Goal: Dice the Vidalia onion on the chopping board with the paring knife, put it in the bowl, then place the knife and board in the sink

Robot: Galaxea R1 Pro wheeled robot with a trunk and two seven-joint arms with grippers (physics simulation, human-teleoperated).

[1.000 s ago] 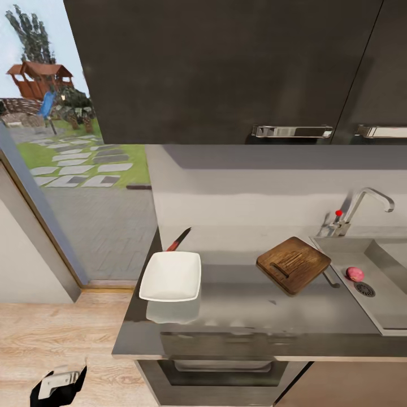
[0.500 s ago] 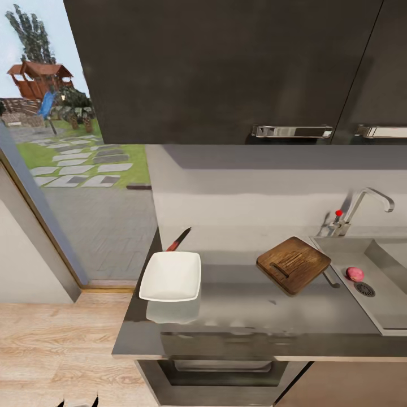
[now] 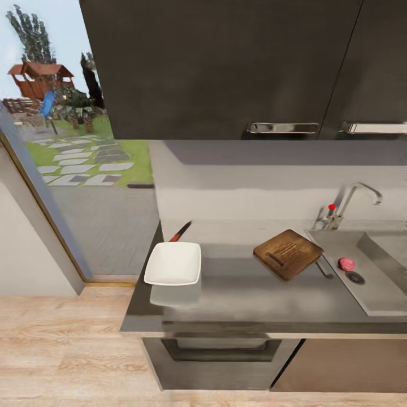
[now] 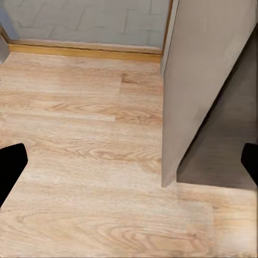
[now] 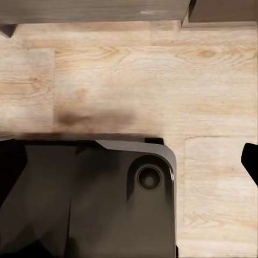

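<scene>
The Vidalia onion (image 3: 346,264) is lying in the sink (image 3: 390,282) at the bench's (image 3: 254,299) right end, nearer the right hand (image 5: 129,156), which is gaping wide over the floor, as is the left hand (image 4: 129,161).

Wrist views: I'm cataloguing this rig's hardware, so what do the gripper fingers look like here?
Little shows. The left gripper has plain black fingertips at the picture's two side edges, blunt, unmarked, no cables visible. The right gripper shows a similar black tip. Beneath it sits a dark grey rounded-corner body with a round recess.
</scene>
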